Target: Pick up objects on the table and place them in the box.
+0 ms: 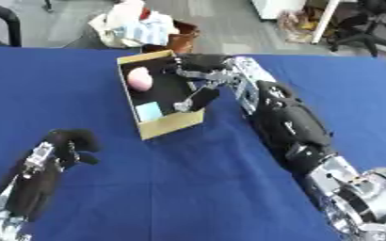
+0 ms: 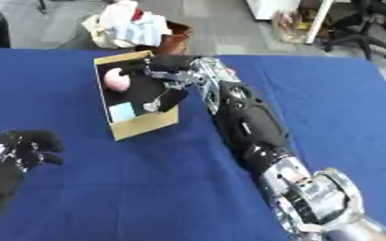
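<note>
Reaching over the cardboard box, the right hand hangs with its fingers spread, holding nothing. A pink ball and a pale blue block lie inside the box. The left hand hangs open and holding nothing above the blue worktop, near the box. This looks like the drop step; next the right hand should lift out.

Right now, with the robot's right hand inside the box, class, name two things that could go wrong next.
1. The right hand reaches over the box's near-right wall; withdrawing may drag or tip the box.
2. Its fingers hang close to the pink object and pale blue item inside, so they might knock one out.
</note>
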